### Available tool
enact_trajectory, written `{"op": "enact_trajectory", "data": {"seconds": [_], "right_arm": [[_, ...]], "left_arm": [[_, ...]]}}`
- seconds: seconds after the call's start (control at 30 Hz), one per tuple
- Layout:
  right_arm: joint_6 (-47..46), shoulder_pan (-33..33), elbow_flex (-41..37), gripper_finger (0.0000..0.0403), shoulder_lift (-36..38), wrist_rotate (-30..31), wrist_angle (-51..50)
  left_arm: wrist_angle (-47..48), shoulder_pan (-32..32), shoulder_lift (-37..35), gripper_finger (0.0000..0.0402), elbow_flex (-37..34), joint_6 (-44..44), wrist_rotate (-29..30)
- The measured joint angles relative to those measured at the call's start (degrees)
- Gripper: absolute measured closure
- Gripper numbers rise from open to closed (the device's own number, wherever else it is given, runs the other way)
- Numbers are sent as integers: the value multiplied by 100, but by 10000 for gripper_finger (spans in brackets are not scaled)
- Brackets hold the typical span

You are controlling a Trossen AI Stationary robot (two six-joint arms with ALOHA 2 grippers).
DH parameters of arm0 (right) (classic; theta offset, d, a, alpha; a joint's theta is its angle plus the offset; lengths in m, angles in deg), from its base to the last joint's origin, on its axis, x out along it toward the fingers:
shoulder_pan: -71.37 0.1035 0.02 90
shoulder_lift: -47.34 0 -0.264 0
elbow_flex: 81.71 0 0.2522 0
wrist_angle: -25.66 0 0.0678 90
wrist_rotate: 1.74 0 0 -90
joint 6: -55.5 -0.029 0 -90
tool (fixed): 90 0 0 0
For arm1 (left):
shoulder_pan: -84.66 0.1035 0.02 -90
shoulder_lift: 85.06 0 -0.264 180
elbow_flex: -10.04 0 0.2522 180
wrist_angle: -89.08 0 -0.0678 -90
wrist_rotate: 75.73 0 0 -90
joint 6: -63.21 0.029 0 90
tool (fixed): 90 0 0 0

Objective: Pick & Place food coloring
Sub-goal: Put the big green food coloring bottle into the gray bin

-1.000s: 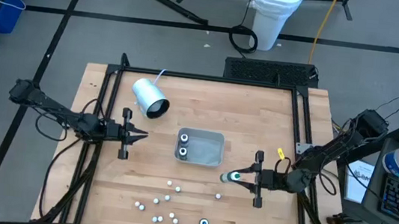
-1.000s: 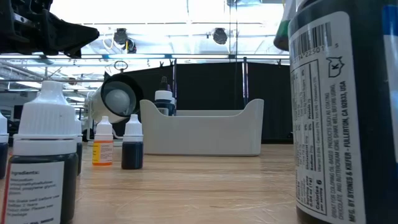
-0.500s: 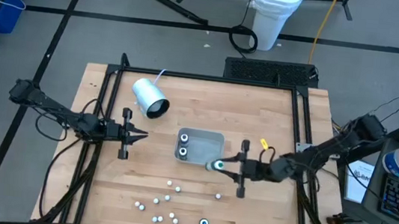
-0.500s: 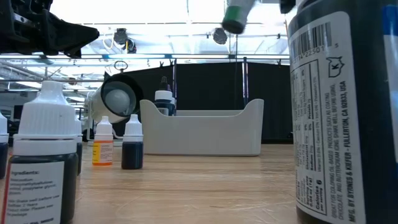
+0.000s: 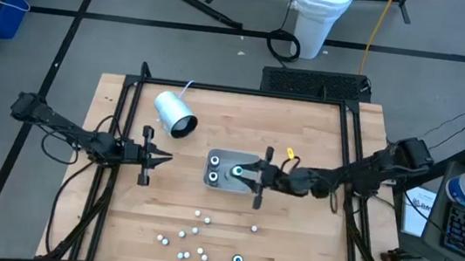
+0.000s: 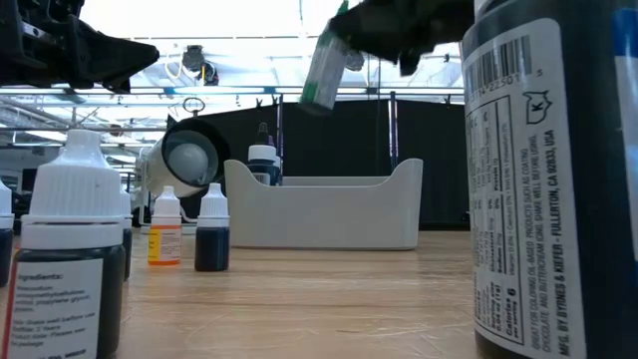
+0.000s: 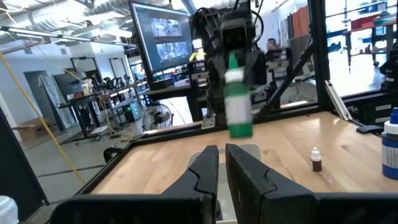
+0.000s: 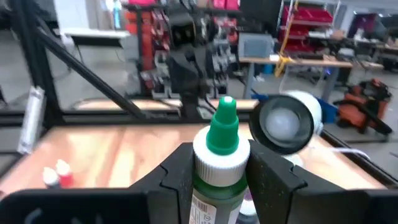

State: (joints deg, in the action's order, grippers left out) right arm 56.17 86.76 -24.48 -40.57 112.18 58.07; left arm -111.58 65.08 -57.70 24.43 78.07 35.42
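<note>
The right gripper (image 5: pixel 243 172) is clamped on a green-capped bottle (image 8: pixel 219 163) of food coloring, held in the air above the tray (image 5: pixel 250 188), over its near half. This looks like the placing step: the next move calls for lowering into free space and letting go. Just beyond the bottle, two dark bottles (image 5: pixel 214 166) already stand in the tray's far end. More bottles (image 5: pixel 195 231) are scattered on the table (image 5: pixel 303 130) off to the side. The left gripper (image 5: pixel 162 158), fingers nearly together and holding nothing, waits well beyond the tray.

Green-capped bottle (image 5: pixel 237 171) above tray (image 5: pixel 248 188)
</note>
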Motion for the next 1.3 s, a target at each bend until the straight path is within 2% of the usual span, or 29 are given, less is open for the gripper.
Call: {"op": "enact_trajectory", "data": {"seconds": [0.13, 0.27, 0.47, 0.73, 1.3], "right_arm": [[0, -83, 383, 289, -317, -2, -537], [26, -124, 500, 290, -602, 24, -610], [-132, -188, 505, 288, -883, 728, -389], [-299, -337, 511, 288, -1243, 742, -275], [-455, -463, 509, 290, -1312, 584, -319]], "left_arm": [[0, 0, 0, 364, 0, -1, 0], [0, -2, 2, 364, 0, -1, 0], [31, -2, 2, 364, 0, -3, 0], [36, -2, 2, 364, 0, -3, 0], [37, 0, 2, 364, 0, 152, 0]]}}
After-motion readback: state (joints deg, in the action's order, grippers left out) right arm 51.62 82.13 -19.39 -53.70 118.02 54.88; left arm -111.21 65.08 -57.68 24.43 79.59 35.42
